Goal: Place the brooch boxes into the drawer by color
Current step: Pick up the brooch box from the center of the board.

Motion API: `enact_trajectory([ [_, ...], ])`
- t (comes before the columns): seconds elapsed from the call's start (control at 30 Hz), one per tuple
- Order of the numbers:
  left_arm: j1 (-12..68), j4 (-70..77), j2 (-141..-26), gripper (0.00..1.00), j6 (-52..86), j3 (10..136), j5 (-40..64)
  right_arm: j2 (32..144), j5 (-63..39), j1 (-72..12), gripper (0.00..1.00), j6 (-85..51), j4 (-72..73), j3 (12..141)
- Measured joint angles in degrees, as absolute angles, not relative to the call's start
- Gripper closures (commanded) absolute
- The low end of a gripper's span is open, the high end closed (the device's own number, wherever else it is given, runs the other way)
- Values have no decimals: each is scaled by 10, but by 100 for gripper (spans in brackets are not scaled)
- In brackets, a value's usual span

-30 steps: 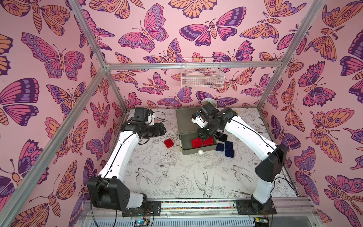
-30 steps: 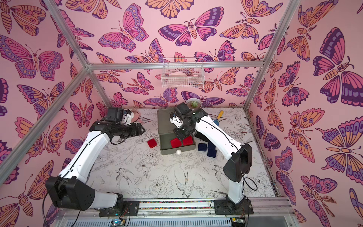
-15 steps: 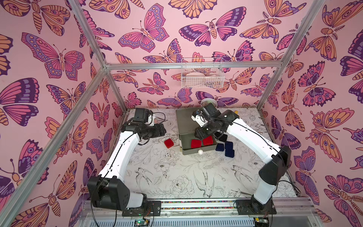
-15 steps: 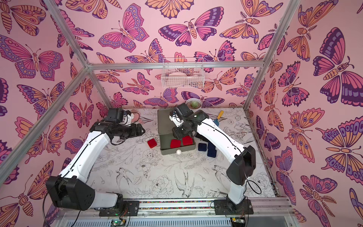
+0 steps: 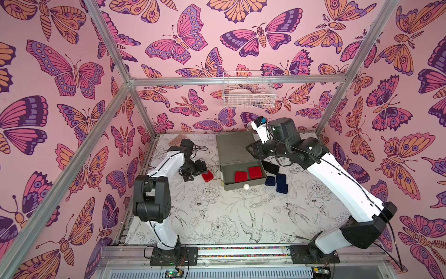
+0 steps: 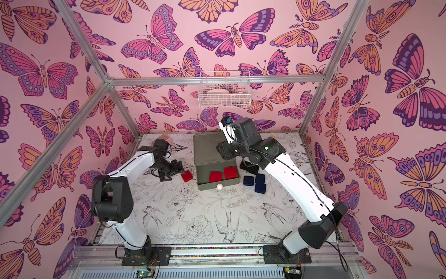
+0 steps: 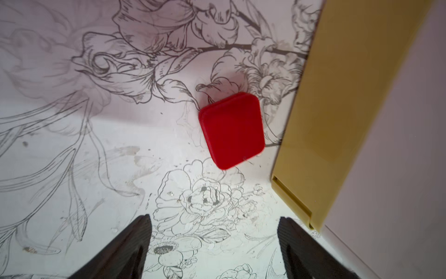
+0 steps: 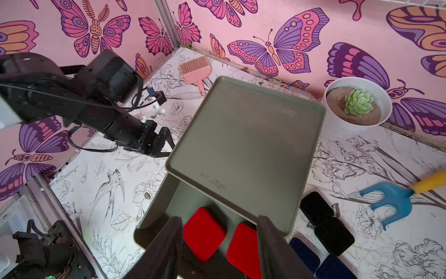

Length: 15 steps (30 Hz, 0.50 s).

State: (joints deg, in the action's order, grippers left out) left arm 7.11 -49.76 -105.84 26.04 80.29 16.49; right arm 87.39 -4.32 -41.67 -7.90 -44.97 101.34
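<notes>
Left gripper (image 7: 213,218) spread by red box (image 7: 231,130), right gripper (image 8: 219,218) spread, left wrist alone shows yellow drawer tier (image 7: 350,108)

The drawer chest (image 8: 246,135) has a smooth, matt, plastic-looking top with faint scuffs. Left of it, the red brooch box (image 7: 231,130) looks velvety and matt. The table cover (image 5: 217,217) is flat, matt print. The wire basket (image 5: 248,101) is white-coated wire, and the frame bars (image 5: 181,81) are dull brushed metal.

A lab robot cell: aluminium frame (image 5: 181,81), butterfly-papered walls (image 5: 72,72).
</notes>
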Motion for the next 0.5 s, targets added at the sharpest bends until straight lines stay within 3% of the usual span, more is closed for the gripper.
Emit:
enact_trajectory([
  [0.5, 98, -498, -1198, 11, 329, 916, 140, 847, -43, -377, 43, -88, -458, 980],
])
